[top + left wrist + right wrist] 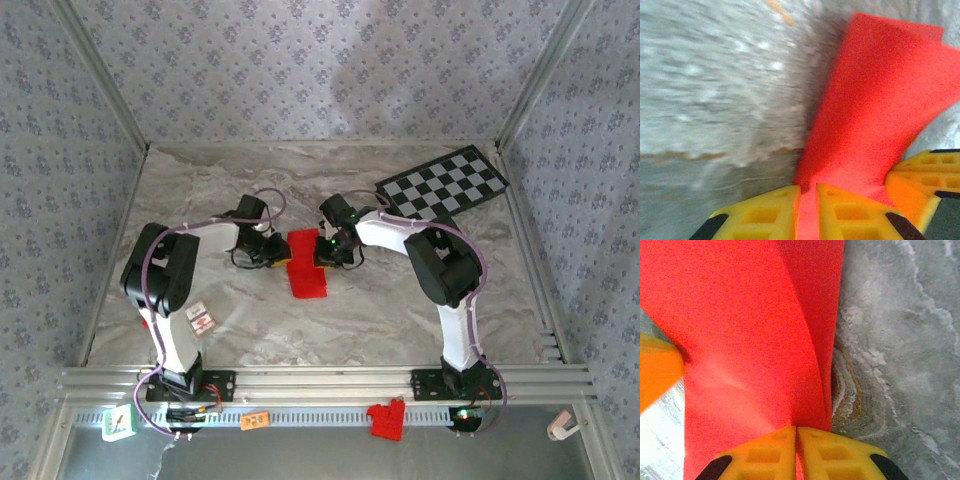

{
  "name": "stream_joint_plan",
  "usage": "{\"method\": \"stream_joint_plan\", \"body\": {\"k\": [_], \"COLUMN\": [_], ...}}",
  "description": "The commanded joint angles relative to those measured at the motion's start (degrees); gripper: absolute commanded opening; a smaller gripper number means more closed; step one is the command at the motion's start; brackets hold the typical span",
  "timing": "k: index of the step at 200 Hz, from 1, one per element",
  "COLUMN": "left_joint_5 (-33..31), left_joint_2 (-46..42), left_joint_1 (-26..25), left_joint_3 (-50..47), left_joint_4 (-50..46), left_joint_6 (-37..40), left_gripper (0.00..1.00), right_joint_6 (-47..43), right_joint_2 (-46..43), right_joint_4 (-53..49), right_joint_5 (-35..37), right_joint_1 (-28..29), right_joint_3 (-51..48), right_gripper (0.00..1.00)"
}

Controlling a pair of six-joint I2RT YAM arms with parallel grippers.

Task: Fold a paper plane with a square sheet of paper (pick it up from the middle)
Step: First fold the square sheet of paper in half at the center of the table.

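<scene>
The square sheet of paper (308, 270), bright red, is bent into a fold and lies between both grippers at the middle of the marble table. My left gripper (285, 250) is part open at its left edge. In the left wrist view the yellow fingers (775, 210) are slightly apart over the sheet of paper (875, 100), with the gripper (808, 192) low in the frame. My right gripper (322, 250) is shut on the opposite edge. In the right wrist view its jaws (796, 430) close tight on the sheet of paper (740, 330). The paper plane is out of view.
A black-and-white checkered board (442, 184) lies at the back right of the table. A chunky red plastic bracket (386, 418) sits on the front rail between the arm bases, near an orange tag (255, 420). Patterned walls enclose the table on three sides.
</scene>
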Motion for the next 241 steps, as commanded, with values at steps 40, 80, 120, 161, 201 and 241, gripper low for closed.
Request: {"method": "stream_joint_plan", "body": {"k": [40,80,120,161,201,241], "left_joint_5": [4.75,6.91,4.76,2.01,1.12,3.92], "left_joint_2": [-7.20,-1.48,3.29,4.92,4.58,-1.72], "left_joint_1": [1.13,-2.98,-3.02,0.50,6.19,5.70], "left_joint_3": [-1.43,2.05,4.29,3.52,2.65,2.55], "left_joint_4": [4.04,6.93,6.42,3.29,0.20,-0.09], "left_joint_6": [-2.12,-3.61,-3.47,2.07,6.07,4.40], "left_gripper": [0.19,0.19,0.19,0.19,0.19,0.19], "right_joint_6": [-1.46,-1.72,-2.16,-2.68,-3.31,-3.48], "right_joint_2": [7.88,8.06,8.05,7.84,7.62,7.49], "right_joint_4": [-12.61,-12.60,-12.94,-12.92,-12.87,-12.95], "right_joint_5": [14.67,14.49,14.53,14.93,14.93,15.17], "right_joint_1": [-0.90,-0.88,-0.95,-1.18,-1.29,-1.29], "right_joint_3": [-5.06,-4.95,-4.81,-5.29,-5.82,-5.82], "right_gripper": [0.13,0.13,0.13,0.13,0.13,0.13]}}
